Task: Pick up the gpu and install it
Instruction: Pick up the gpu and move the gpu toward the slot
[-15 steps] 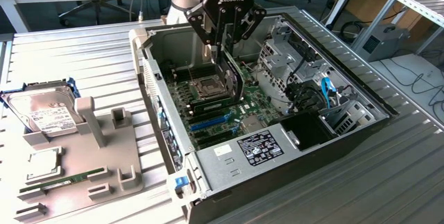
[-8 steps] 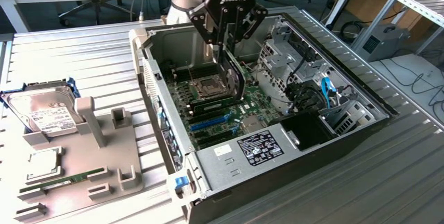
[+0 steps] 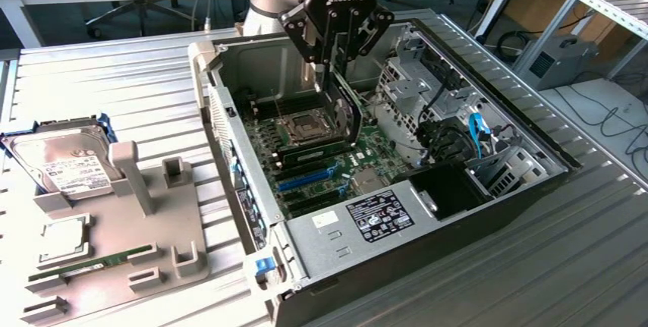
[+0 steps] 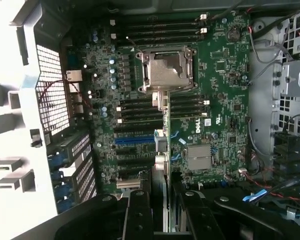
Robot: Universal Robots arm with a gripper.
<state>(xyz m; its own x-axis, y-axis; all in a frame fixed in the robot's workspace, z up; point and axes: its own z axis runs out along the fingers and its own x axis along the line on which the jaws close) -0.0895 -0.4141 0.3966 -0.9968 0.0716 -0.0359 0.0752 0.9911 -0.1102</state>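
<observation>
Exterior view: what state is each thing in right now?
gpu: held on edge by the end effector, over the motherboard.
end effector: shut on the gpu.
computer case: on its side, open.
hard drive: lying flat, label up.
RAM stick: lying in the holder.

The thin, flat, rectangular GPU card (image 3: 344, 114), black-faced with a green board edge, stands upright on edge, clamped in the gripper (image 3: 332, 77), above the green motherboard (image 3: 380, 164) slots.
</observation>
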